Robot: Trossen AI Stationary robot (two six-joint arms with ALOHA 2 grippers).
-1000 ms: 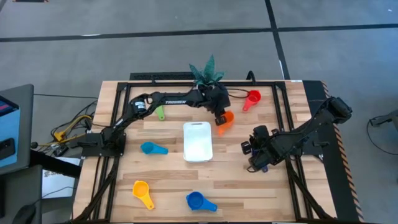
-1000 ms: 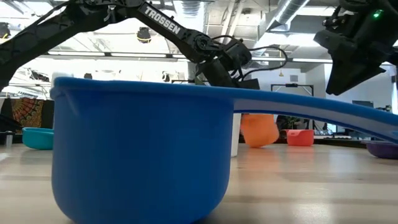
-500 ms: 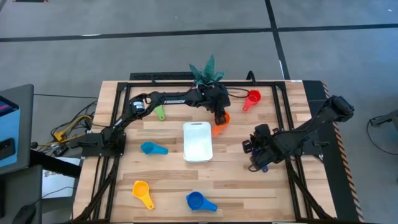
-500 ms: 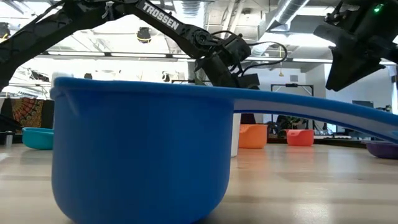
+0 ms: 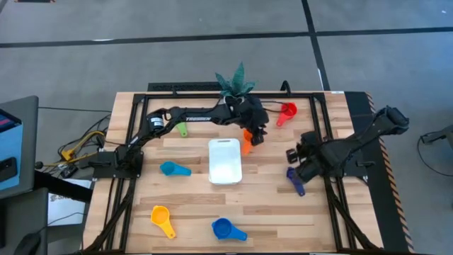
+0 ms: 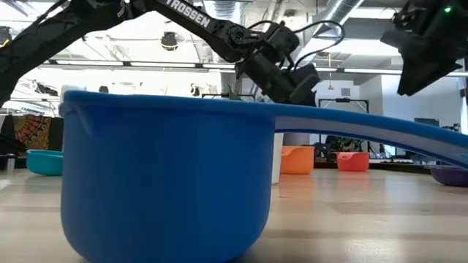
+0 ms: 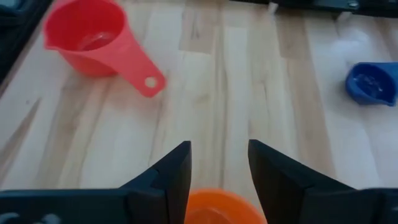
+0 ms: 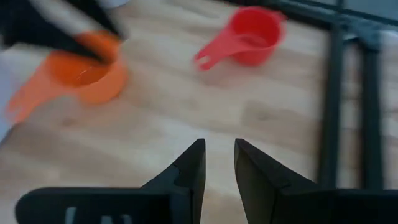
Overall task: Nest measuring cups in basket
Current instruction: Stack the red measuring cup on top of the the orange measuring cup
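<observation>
While the left gripper is hanging with fingers apart above the orange cup – sitting just beside the basket – the right gripper is rising, fingers parted, holding nothing

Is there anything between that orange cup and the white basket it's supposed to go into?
Nothing visible. The orange cup sits on the table right beside the basket, at its far right corner, with no other object between them. The left end effector hovers just above the cup, fingers open.
</observation>
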